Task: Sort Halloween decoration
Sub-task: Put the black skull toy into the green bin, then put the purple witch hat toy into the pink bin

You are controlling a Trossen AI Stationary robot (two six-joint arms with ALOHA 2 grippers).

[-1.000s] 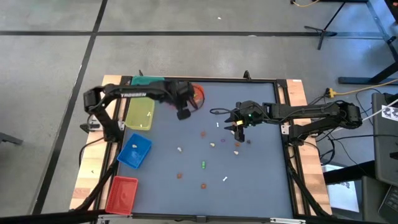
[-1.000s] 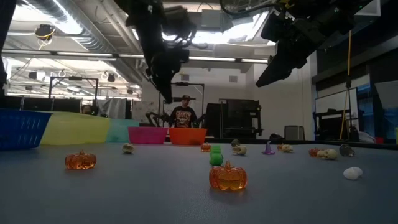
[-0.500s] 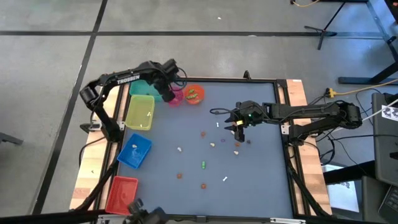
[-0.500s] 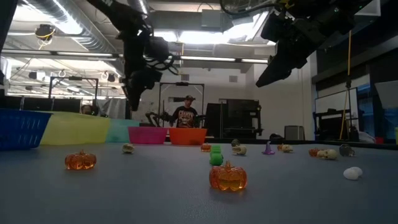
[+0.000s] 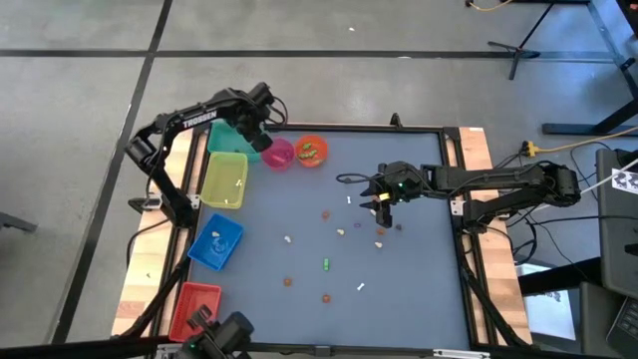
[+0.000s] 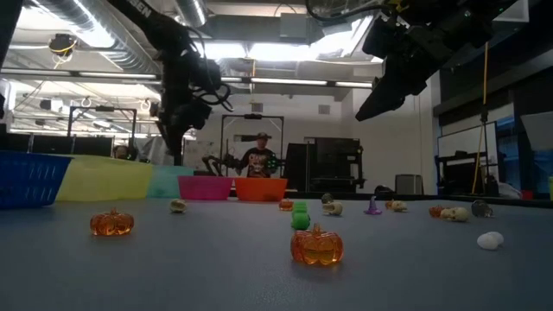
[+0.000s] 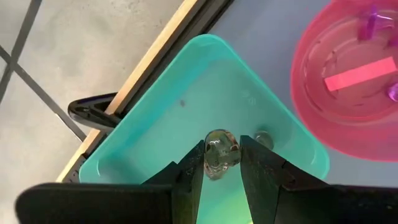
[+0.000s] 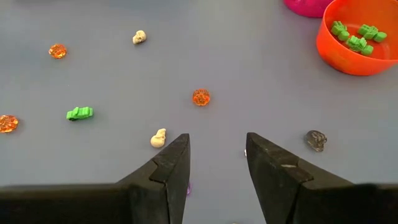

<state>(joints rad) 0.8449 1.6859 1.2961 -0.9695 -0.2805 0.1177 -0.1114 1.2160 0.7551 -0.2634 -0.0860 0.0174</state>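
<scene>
Left pincer (image 7: 222, 163) hangs over the teal bin (image 7: 161, 124) at the desk's far left corner, fingers closed on a small clear-grey skull trinket (image 7: 221, 152). A second greyish piece (image 7: 263, 139) lies in the bin just beside it; too small to identify. Pink bowl (image 5: 278, 154) sits next to the teal bin, orange bowl (image 5: 311, 151) beside that, holding green trinkets (image 8: 356, 36).

Right pincer (image 8: 217, 163) hovers above mid-desk, fingers apart, gripping nothing.

Remaining decorations scattered on the grey desk (image 5: 419, 289): orange pumpkin (image 8: 201, 97), white skull (image 8: 159, 137) near the right fingers, dark skull (image 8: 316, 140), green piece (image 8: 79, 112), two more orange pumpkins (image 8: 57, 50) and another white skull (image 8: 139, 37) farther off.

Yellow bin (image 5: 224, 180), blue bin (image 5: 216, 242), red bin (image 5: 194, 310) line the left edge. A person (image 6: 258, 160) stands in the room beyond.
</scene>
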